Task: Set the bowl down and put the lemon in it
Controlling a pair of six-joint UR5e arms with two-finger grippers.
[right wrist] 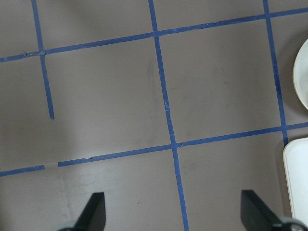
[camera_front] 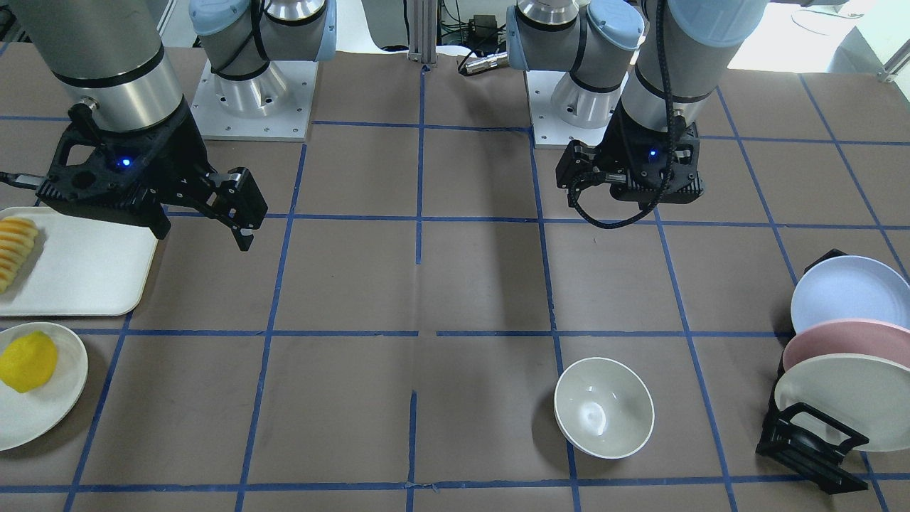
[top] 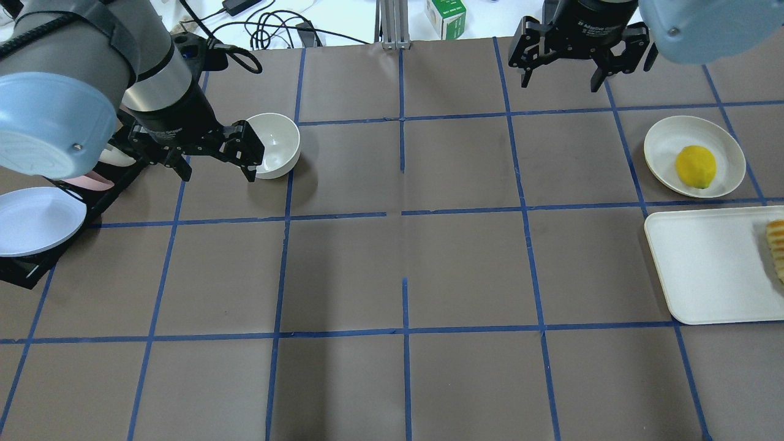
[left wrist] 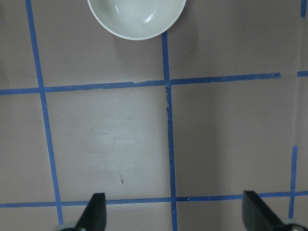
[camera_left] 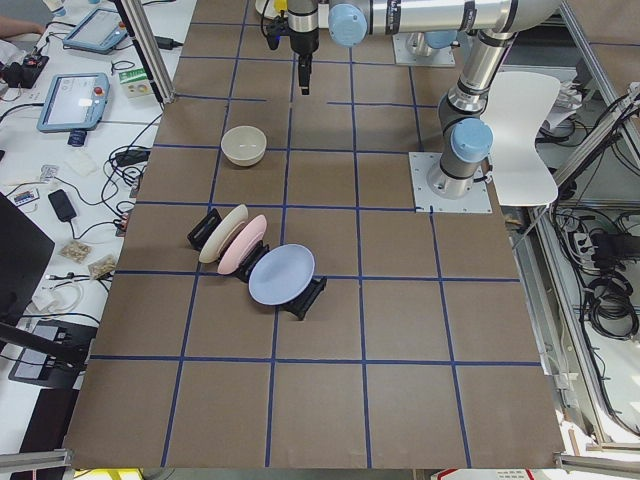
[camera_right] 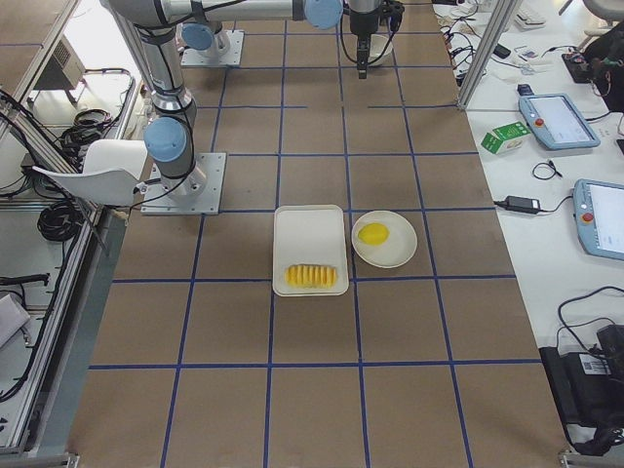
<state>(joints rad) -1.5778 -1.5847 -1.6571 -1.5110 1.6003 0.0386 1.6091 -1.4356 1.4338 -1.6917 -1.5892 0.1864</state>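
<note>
The off-white bowl (camera_front: 604,407) stands upright and empty on the brown mat; it also shows in the overhead view (top: 275,144) and at the top of the left wrist view (left wrist: 137,17). The yellow lemon (camera_front: 28,361) lies on a shallow white plate (camera_front: 64,405), also seen from overhead (top: 696,166). My left gripper (top: 214,160) is open and empty, held high above the mat on the robot's side of the bowl; its fingers (left wrist: 96,214) stand wide apart. My right gripper (top: 560,76) is open and empty above bare mat, apart from the lemon's plate.
A white tray (camera_front: 85,270) with a ridged bread roll lies beside the lemon's plate. A black rack (camera_front: 810,441) holds blue, pink and cream plates (camera_front: 849,291) near the bowl. Blue tape lines grid the mat.
</note>
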